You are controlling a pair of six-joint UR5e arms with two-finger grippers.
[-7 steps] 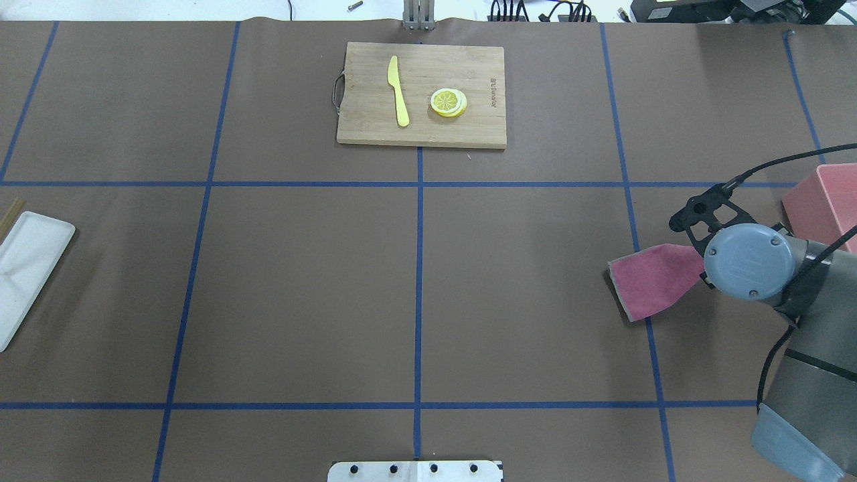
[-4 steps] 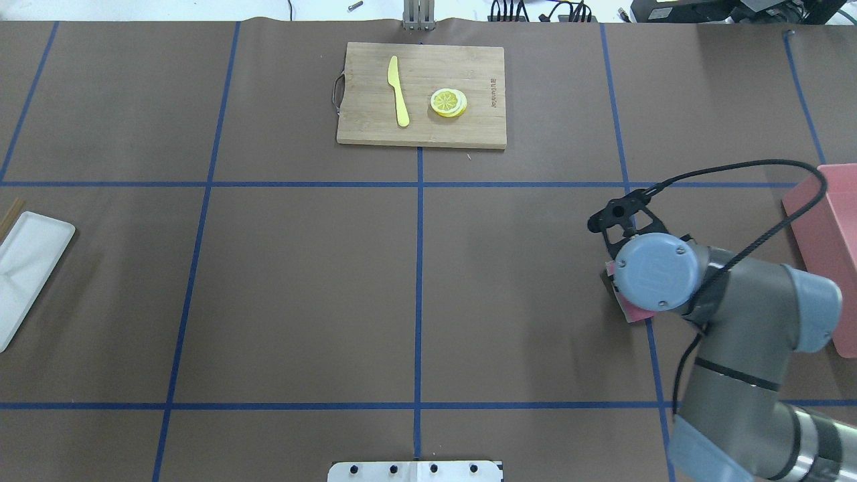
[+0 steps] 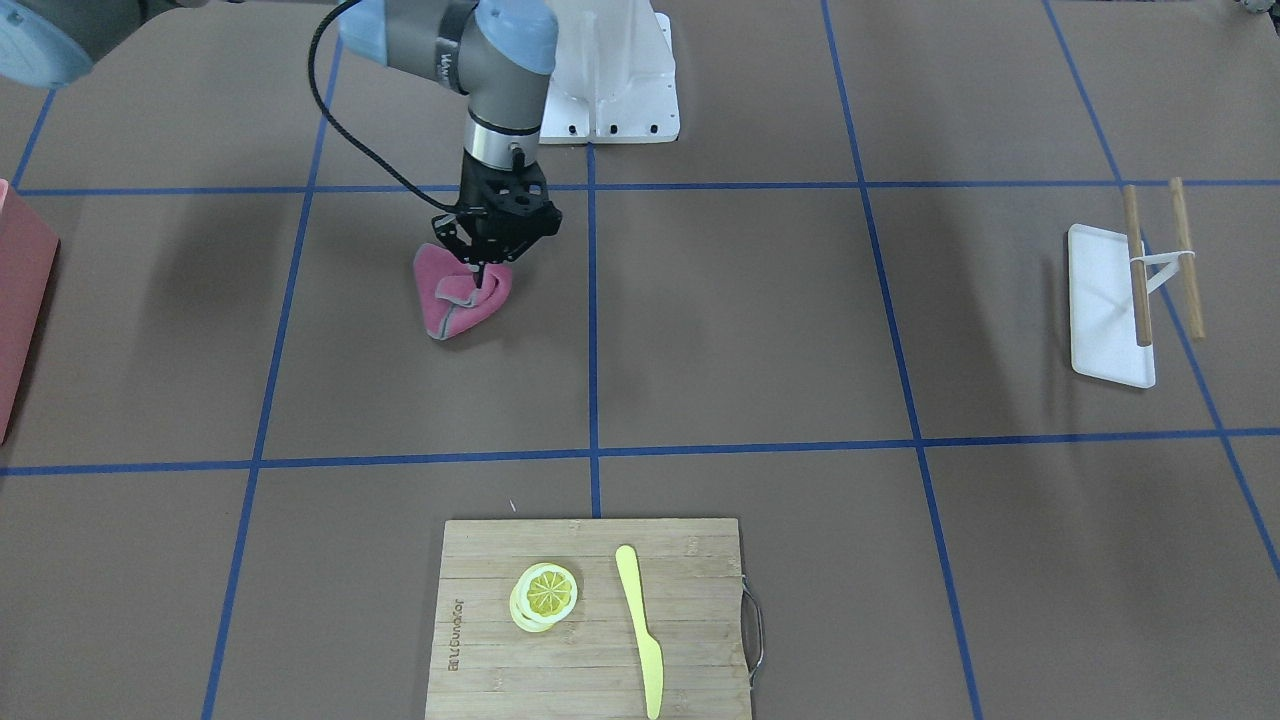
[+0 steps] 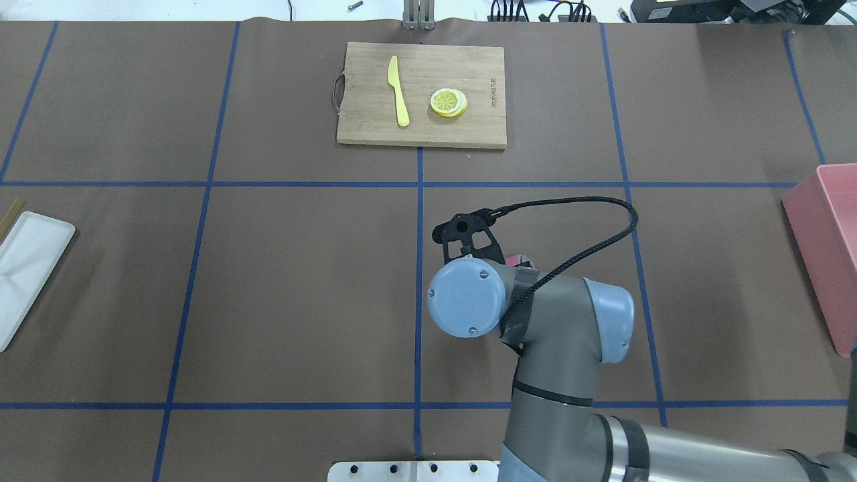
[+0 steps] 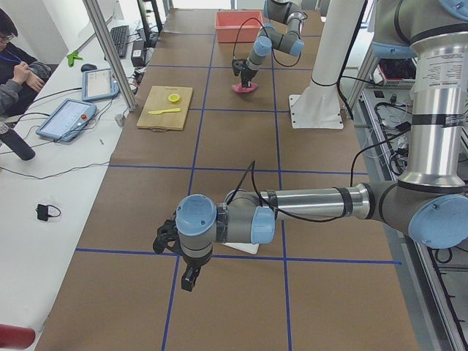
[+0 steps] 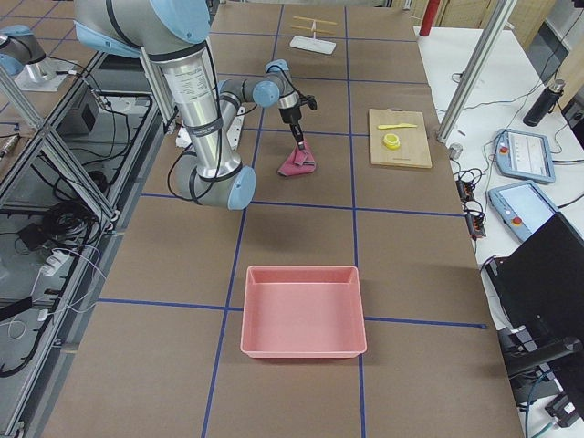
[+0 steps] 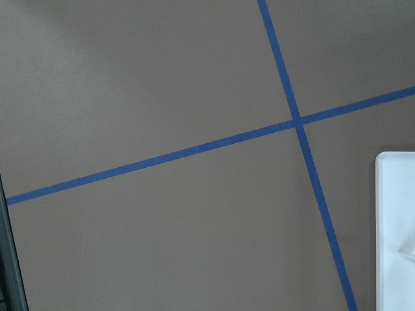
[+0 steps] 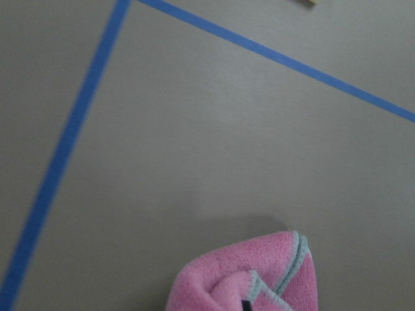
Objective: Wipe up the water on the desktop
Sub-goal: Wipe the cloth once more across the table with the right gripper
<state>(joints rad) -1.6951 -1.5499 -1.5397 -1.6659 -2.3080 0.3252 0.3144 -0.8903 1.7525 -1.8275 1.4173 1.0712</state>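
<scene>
The brown desktop with blue tape lines shows no water that I can make out. My right gripper points down near the table's middle and is shut on a bunched pink cloth that rests on the desktop. In the overhead view the wrist hides all but a corner of the cloth. The cloth also shows in the right wrist view and the exterior right view. My left gripper shows only in the exterior left view, above the desktop beside the white tray; I cannot tell whether it is open or shut.
A bamboo cutting board with a yellow knife and a lemon slice lies at the far middle. A white tray with chopsticks is at the left edge. A pink bin stands at the right edge.
My right arm has swept left across the desktop with the pink cloth, from the right-hand tape line to just right of the centre line.
</scene>
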